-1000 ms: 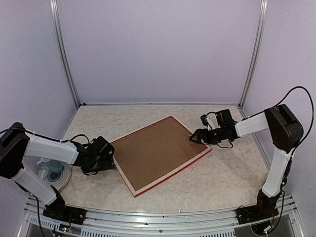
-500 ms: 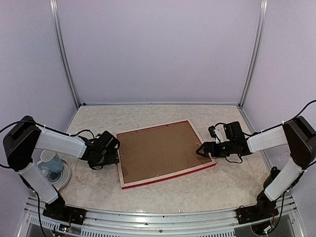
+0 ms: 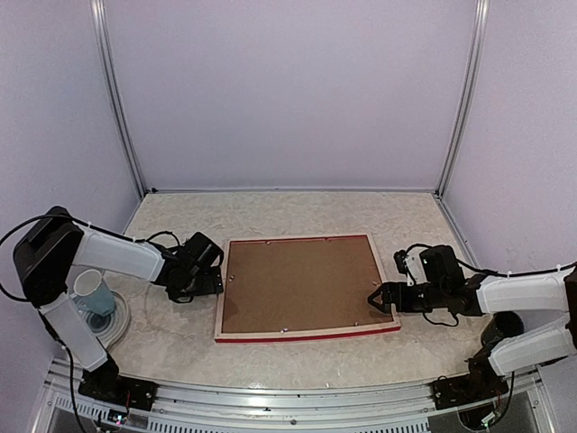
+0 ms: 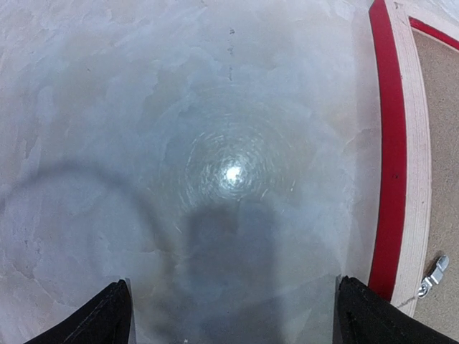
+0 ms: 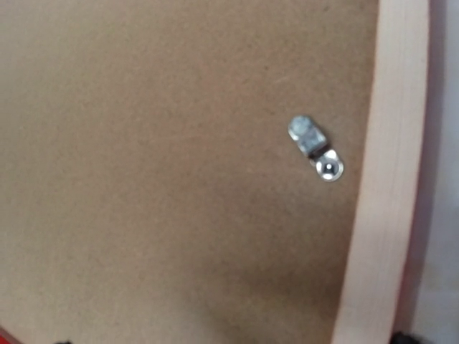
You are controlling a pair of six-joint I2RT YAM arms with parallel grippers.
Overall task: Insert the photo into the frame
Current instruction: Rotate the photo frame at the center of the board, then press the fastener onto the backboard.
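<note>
From the overhead camera, the frame (image 3: pixel 297 336) lies face down on the surface, square to the near edge. Its brown backing panel (image 3: pixel 302 284) faces up, which suits work on the back, since a picture can only go in from that side. The left pincer (image 3: pixel 209 280) sits low just beside the frame's left edge and the right pincer (image 3: pixel 377 299) at its right edge near the front corner, so the two arms bracket the frame from both sides. Both are spread wide and grasp nothing. A pale cup (image 3: pixel 91 290) stands well off to the left. The photo is not visible here, and I cannot tell whether it is under the panel. At the left wrist, the fingers (image 4: pixel 107 319) stand far apart over bare surface. The frame's red face edge and pale wood rim (image 4: pixel 416 179) run down the right, and a small metal clip (image 4: pixel 432 274) shows near the corner. At the right wrist, the camera looks straight down on the panel, one turn clip (image 5: pixel 315 148) and the pale wood rim (image 5: pixel 391 179) beside it. That placement likely aims at freeing this clip so the panel can lift out.
</note>
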